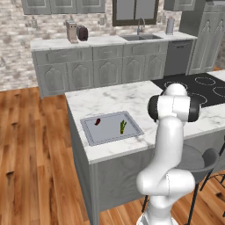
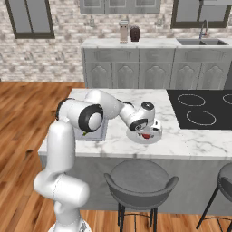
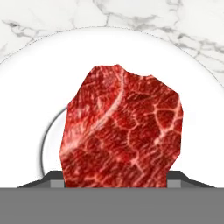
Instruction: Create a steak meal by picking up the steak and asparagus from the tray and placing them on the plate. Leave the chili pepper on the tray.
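Desk [image 1: 114, 99] of white marble carries everything, island style, with a black cooktop [image 2: 204, 108] at its far right. Tray [image 1: 112, 127] next in size, grey and rectangular, lying flat near the desk's front left edge. Plate [image 2: 144, 136] sits well apart from the tray, white and round, near the desk's front edge beside the cooktop (hand view has the rim arcing above the meat [image 3: 26, 57]). Steak [image 3: 124, 131], bright red and marbled, hangs flat just above the plate, one edge between the two dark finger tips. End effector [image 2: 147, 131] is closed on the steak, low over the plate. Asparagus [image 1: 122, 127] lies on the tray's right half, thin and green. Chili pepper [image 1: 97, 121], smallest, dark red, rests on the tray left of the asparagus, apart from it.
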You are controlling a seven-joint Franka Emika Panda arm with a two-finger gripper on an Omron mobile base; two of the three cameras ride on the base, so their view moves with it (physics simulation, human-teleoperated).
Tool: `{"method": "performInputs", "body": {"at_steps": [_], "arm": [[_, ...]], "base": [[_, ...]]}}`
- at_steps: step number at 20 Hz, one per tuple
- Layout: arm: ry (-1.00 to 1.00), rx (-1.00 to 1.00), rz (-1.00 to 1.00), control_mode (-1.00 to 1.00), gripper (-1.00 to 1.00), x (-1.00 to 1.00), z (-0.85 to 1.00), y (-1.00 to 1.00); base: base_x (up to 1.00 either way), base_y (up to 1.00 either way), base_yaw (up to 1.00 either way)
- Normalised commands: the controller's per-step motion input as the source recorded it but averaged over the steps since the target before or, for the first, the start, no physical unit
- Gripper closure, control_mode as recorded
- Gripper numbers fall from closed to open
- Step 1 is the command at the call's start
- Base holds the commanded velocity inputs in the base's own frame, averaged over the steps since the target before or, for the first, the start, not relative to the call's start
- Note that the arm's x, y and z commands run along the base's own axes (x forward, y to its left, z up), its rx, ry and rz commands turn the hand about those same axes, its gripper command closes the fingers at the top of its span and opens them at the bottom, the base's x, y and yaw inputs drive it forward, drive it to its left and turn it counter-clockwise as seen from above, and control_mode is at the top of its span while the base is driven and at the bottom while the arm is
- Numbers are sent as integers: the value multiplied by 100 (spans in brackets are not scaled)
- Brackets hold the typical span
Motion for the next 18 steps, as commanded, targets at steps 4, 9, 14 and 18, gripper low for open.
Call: {"method": "performInputs", "body": {"at_steps": [4, 9, 14, 18], "arm": [[0, 0, 0, -100, -100, 22, -15, 0], [0, 0, 0, -100, -100, -1, -2, 0], [-12, 0, 5, -100, -100, -54, 35, 3], [-19, -7, 5, -100, -100, -50, 39, 39]], "base": [[0, 0, 0], [0, 0, 0], [0, 0, 0], [0, 0, 0]]}}
